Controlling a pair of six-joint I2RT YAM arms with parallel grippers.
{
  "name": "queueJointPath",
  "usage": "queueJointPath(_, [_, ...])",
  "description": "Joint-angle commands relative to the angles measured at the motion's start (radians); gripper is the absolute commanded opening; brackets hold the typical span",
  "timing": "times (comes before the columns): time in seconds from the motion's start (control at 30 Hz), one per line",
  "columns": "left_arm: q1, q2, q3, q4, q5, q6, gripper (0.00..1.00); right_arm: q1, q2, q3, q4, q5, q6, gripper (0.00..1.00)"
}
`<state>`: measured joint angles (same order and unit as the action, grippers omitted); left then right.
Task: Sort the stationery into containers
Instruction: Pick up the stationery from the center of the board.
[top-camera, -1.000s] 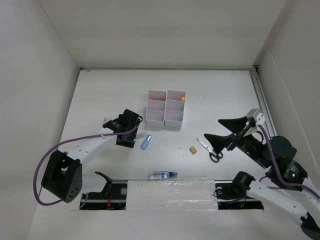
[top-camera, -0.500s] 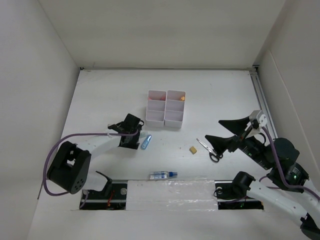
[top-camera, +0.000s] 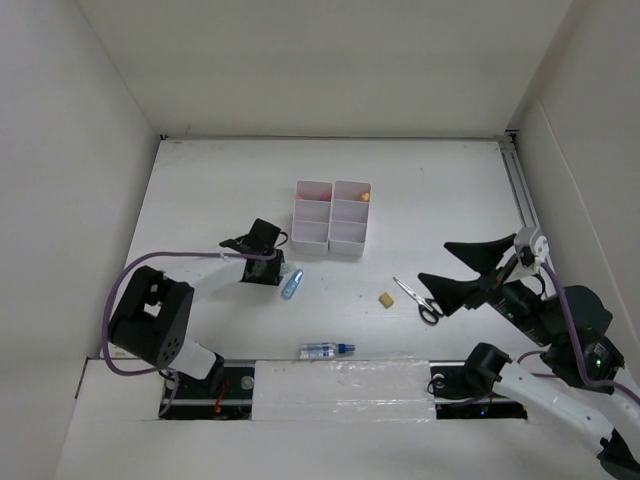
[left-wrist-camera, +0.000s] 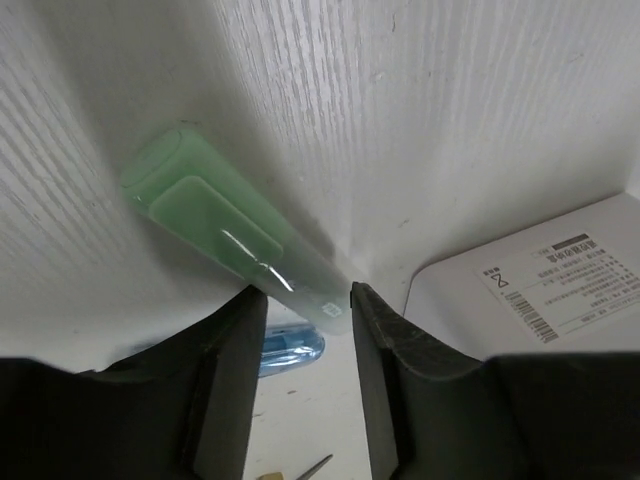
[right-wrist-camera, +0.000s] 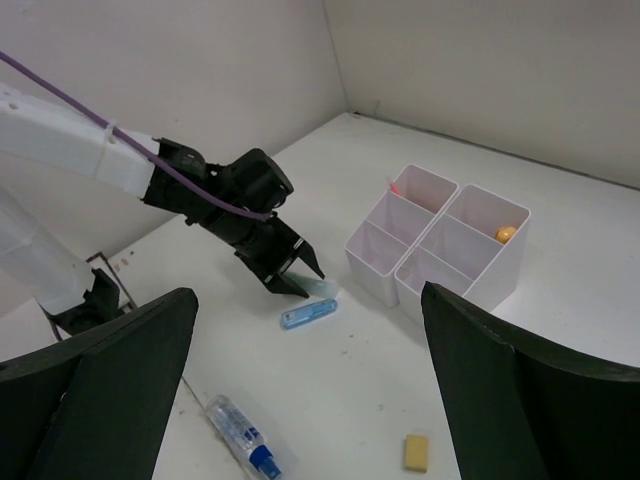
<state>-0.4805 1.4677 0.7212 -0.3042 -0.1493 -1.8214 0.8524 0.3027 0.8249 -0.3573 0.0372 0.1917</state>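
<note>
One six-cell organizer (top-camera: 331, 216), one each tube (top-camera: 291, 285), bottle (top-camera: 326, 350), eraser (top-camera: 384, 298), scissors (top-camera: 420, 302), marker (left-wrist-camera: 220, 225) clear only from left wrist, my left gripper (left-wrist-camera: 308, 300) half-shut astride it, grip unclear, right gripper (top-camera: 435, 262) wide, empty.

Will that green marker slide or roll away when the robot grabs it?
Probably stiff: the light green marker looks like hard, glossy plastic, so it may slip a little. Its flat-looking sides suggest it won't roll much.
</note>
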Motion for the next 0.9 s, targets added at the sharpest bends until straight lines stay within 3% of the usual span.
queueJointPath(0.0, [0.052,0.042,-0.028,-0.098,0.014,0.037,0.35,0.007,-0.002,-0.003,0.054,0.004,0.012,1.0])
queueJointPath(0.07, [0.084,0.051,-0.058,-0.075,0.037,0.065,0.26,0.007,-0.002,-0.003,0.054,0.004,0.012,1.0])
queueJointPath(0.13, [0.095,0.051,-0.068,-0.061,0.048,0.077,0.26,0.007,-0.011,0.009,0.044,0.004,0.012,1.0])
queueJointPath(0.2, [0.095,0.051,-0.08,-0.061,0.048,0.088,0.29,0.007,-0.011,0.01,0.035,0.004,0.012,1.0])
queueJointPath(0.23, [0.095,0.051,-0.08,-0.071,0.039,0.088,0.36,0.007,-0.011,0.01,0.035,0.004,0.012,1.0])
queueJointPath(0.3, [0.095,0.051,-0.071,-0.082,0.039,0.099,0.42,0.007,-0.02,0.01,0.035,0.004,0.012,1.0])
queueJointPath(0.5, [0.129,0.069,-0.013,-0.128,0.001,0.16,0.49,0.007,-0.051,0.01,0.026,0.013,0.012,1.0])
queueJointPath(0.63, [0.129,0.092,0.006,-0.153,0.001,0.195,0.49,0.007,-0.062,0.019,0.017,0.024,0.012,1.0])
queueJointPath(0.77, [0.138,0.111,0.006,-0.148,0.001,0.217,0.4,0.007,-0.073,0.028,0.004,0.035,0.012,1.0])
queueJointPath(0.87, [0.138,0.135,0.029,-0.174,-0.018,0.238,0.39,0.007,-0.073,0.028,0.004,0.035,0.012,1.0])
